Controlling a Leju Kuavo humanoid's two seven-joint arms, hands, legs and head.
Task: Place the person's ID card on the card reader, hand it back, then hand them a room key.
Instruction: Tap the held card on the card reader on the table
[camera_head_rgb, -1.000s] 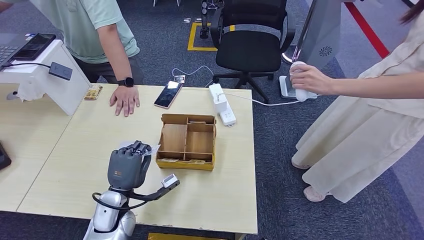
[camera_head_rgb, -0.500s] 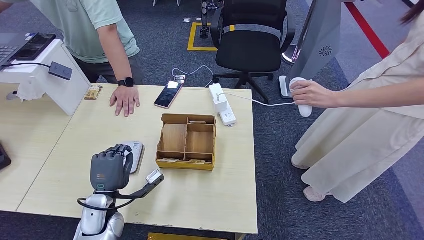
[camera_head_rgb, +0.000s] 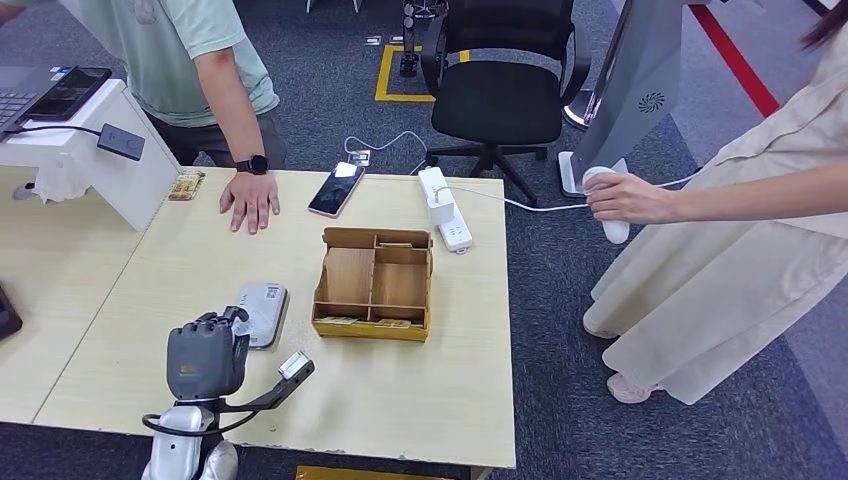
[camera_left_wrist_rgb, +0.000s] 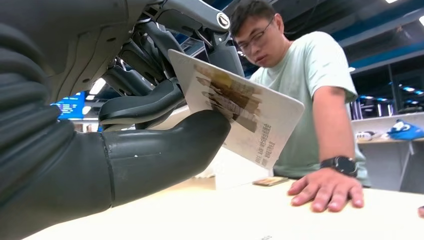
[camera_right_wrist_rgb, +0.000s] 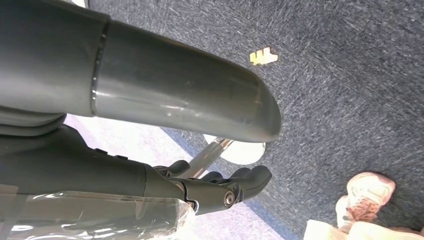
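With the ID card (camera_left_wrist_rgb: 240, 112) pinched only by one corner between the left hand's (camera_head_rgb: 205, 357) thumb and fingers (camera_left_wrist_rgb: 142, 102), beside the card reader (camera_head_rgb: 262, 312), it could slip or catch the wooden organiser (camera_head_rgb: 375, 283); open worktop (camera_head_rgb: 150, 270) lies toward the person's hand (camera_head_rgb: 249, 199), and the right hand (camera_right_wrist_rgb: 150, 145) hangs empty, fingers loosely apart.

Left hand pulled back with ID card
Left hand (camera_head_rgb: 206, 357) holding ID card (camera_left_wrist_rgb: 239, 107) withdrew toward table's (camera_head_rgb: 120, 300) near edge, uncovering card reader (camera_head_rgb: 262, 313).

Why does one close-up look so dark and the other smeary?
Left wrist view: bright ceiling lights behind leave the left hand shadowed, though the ID card stays readable. Right wrist view: the carpet streaks with blur, and glare shines on the thumb.
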